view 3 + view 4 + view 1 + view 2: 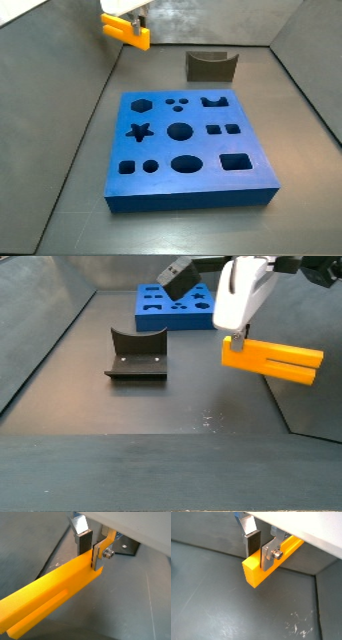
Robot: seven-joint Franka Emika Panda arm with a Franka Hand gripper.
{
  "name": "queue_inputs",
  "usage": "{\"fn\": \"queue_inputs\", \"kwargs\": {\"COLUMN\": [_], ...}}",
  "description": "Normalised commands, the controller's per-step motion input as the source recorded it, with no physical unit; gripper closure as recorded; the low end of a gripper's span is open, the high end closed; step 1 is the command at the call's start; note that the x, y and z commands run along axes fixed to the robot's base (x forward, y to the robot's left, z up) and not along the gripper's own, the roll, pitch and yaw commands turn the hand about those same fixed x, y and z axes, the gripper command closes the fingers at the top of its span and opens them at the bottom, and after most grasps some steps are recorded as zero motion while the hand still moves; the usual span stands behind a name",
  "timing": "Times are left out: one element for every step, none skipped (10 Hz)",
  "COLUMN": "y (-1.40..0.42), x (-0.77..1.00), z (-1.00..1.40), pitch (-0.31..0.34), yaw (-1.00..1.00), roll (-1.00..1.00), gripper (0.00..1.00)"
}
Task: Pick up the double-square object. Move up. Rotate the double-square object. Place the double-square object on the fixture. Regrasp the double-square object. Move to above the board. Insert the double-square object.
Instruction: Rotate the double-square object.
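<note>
My gripper (231,332) is shut on the double-square object (271,360), a yellow-orange piece held level in the air above the floor. Both wrist views show the silver fingers clamped on one end of the piece (53,594) (271,562), which sits between the jaws of the gripper (91,556) (260,554). Its two prongs point away from the fingers. In a side view the held piece (127,30) hangs by the far left wall. The dark notched fixture (210,66) (136,356) stands on the floor, apart from the piece. The blue board (187,150) (178,308) lies flat, its holes facing up.
Grey walls enclose the floor on all sides, and the held piece is close to one of them. Scratches mark the floor (298,627) below the gripper.
</note>
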Motion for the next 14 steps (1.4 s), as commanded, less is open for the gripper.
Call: {"fn": "queue_inputs", "kwargs": {"y": [0.02, 0.02, 0.02, 0.02, 0.02, 0.02, 0.02, 0.02, 0.02, 0.02, 0.02, 0.02, 0.02, 0.02], "x": [-0.01, -0.01, -0.01, -0.01, -0.01, -0.01, -0.01, -0.01, -0.01, -0.01, -0.01, -0.01, -0.01, -0.01], "z": [-0.01, -0.01, -0.01, -0.01, -0.01, -0.01, -0.01, -0.01, -0.01, -0.01, -0.01, -0.01, -0.01, -0.01], "pitch": [0.002, 0.002, 0.002, 0.002, 0.002, 0.002, 0.002, 0.003, 0.003, 0.004, 0.004, 0.006, 0.006, 0.006], "yaw": [-1.00, -1.00, -1.00, -1.00, -1.00, -1.00, -1.00, -1.00, -1.00, -1.00, -1.00, -1.00, -0.87, -0.54], "roll": [0.00, 0.00, 0.00, 0.00, -0.01, -0.01, -0.01, -0.01, -0.01, -0.01, -0.01, -0.02, -0.02, -0.02], "gripper": [1.00, 1.00, 1.00, 1.00, 1.00, 1.00, 1.00, 1.00, 1.00, 1.00, 1.00, 1.00, 1.00, 1.00]}}
